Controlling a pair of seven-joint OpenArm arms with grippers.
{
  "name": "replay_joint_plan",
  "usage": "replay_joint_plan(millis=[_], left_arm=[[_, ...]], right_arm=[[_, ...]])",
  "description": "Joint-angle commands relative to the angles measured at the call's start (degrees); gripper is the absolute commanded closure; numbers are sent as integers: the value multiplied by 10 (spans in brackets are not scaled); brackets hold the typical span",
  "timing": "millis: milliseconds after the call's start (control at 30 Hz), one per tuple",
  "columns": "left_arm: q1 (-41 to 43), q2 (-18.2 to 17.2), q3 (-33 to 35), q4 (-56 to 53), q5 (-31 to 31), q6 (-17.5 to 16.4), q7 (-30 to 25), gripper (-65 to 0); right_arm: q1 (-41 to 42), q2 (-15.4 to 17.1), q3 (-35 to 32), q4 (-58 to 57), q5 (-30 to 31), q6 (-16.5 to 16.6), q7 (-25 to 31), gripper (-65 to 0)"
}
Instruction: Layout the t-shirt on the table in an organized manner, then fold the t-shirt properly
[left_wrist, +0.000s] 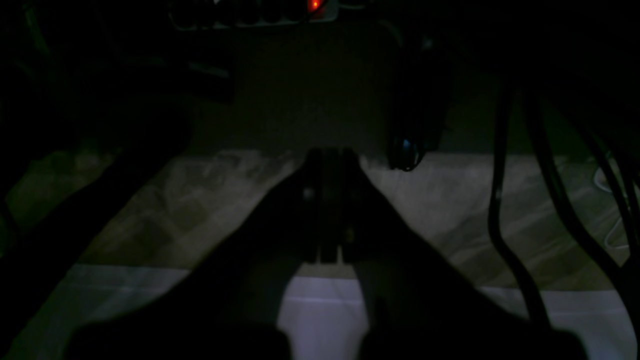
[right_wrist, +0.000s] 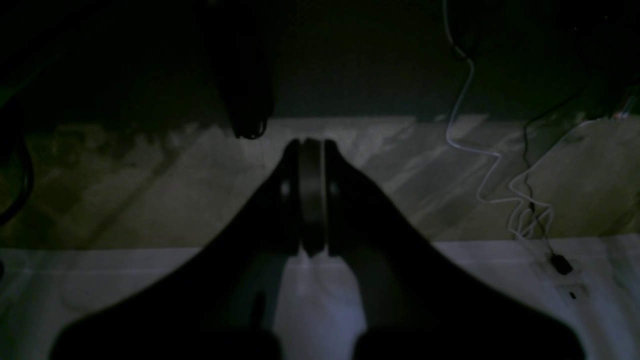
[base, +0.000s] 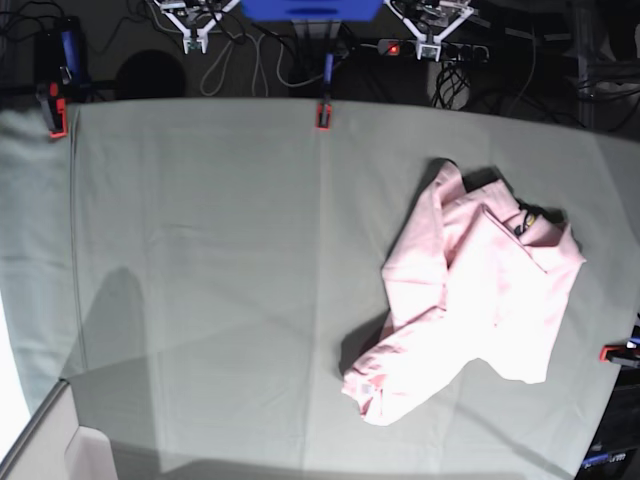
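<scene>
The pale pink t-shirt lies crumpled in a heap on the right half of the grey-green table, with a bit of black print showing near its top right. Both arms show at the top edge of the base view. In the dim left wrist view my left gripper is shut with nothing between its fingers. In the dim right wrist view my right gripper is also shut and empty. Both hang over dark floor and a pale cloth strip, and the shirt shows in neither wrist view.
Red clamps hold the cloth at the far left corner, the far edge and the right edge. A power strip with a red light and cables lie behind the table. Black cables and a white cable hang near the grippers.
</scene>
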Motion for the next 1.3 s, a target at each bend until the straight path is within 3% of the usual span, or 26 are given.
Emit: replay_joint_plan(millis=[0,233,467,800,1067,1167,1267], left_arm=[[4,-1,-1,0,-1,2,0,0],[16,-5,-1,0,-1,2,-3,0],[88,-18,-1,90,-1,2,0,0],[291,-46,2,433,-1,2,1,0],[419,-73,-1,726,-1,2,2,0],[437,-78,-1,808,-1,2,40,0],[440,-77,-1,880,-3,2,114,0]], right_arm=[[-3,2,2,0,0,4,2,0],[-26,-3,2,20,0,4,2,0],[-163,-2,2,222,2,4,-1,0],[-372,17,3,579,3,4,-2,0],[-470,39,20,809,3,3,-3,0],[-487,38,52,885,3,3,-3,0],[-492,38,67,954,3,3,-3,0]])
